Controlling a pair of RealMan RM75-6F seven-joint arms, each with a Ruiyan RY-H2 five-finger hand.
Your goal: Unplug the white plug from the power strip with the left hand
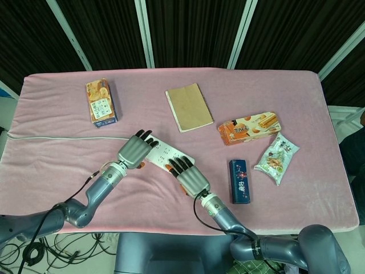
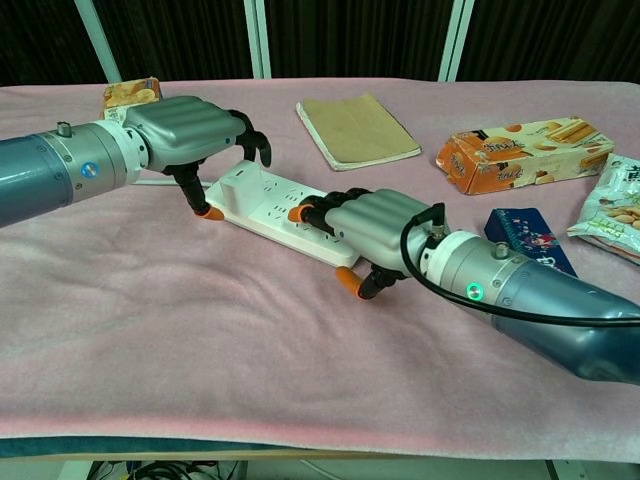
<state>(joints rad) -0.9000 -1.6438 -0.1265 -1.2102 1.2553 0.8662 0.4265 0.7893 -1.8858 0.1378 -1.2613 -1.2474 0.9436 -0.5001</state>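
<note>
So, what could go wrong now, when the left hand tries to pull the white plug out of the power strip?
1. The left hand arches over the white plug without a visible grip, so its fingers may slip off.
2. The right hand presses only the far end of the power strip, so the plug end might lift or swing.
3. The grey cable beside the left hand could snag.

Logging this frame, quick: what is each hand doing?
Left hand: over the white plug, grip cannot be told.
Right hand: presses the white power strip.
</note>
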